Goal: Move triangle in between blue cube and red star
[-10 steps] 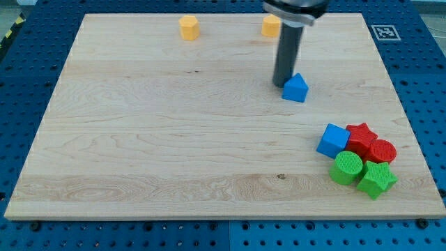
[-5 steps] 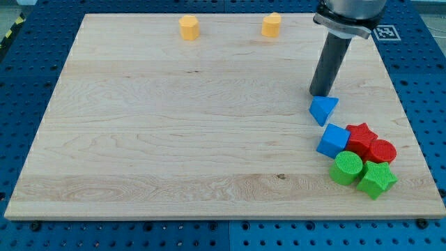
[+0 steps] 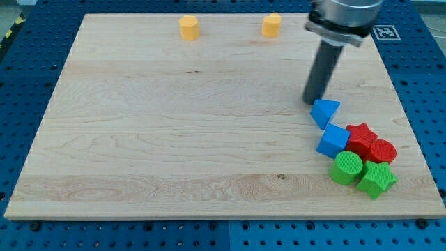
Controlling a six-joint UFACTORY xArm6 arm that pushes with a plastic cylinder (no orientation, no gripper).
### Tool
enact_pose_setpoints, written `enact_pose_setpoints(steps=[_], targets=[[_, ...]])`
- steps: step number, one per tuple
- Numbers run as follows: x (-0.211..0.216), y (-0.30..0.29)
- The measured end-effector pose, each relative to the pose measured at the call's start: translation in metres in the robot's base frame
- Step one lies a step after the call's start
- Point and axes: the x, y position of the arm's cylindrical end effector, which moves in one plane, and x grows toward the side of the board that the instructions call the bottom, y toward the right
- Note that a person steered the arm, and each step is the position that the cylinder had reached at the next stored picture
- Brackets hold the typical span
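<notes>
Two yellow blocks are sitting near the far edge of the table (image 3: 139,139): one (image 3: 189,28) toward the middle-left, the other (image 3: 271,25) further right. My tip (image 3: 311,102) is resting on the table toward the right edge, just beside the blue triangle (image 3: 324,112), at its upper left. There is no pincer on this arm, only the bare rod, so nothing is being held. The blue triangle is lying just above the blue cube (image 3: 333,140), apparently touching it. The red star (image 3: 360,137) is sitting against the cube's right side, with a red cylinder (image 3: 382,151) beside it. A green cylinder (image 3: 346,168) and a green star (image 3: 377,179) are sitting nearest the right front corner.
</notes>
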Motion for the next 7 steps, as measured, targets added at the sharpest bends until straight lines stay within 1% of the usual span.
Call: enact_pose_setpoints(steps=[1,2,3,4,5,6,7], targets=[[0.013,0.013],[0.030,0.039],[0.030,0.040],[0.045,0.051],[0.045,0.053],[0.032,0.048],[-0.046,0.009]])
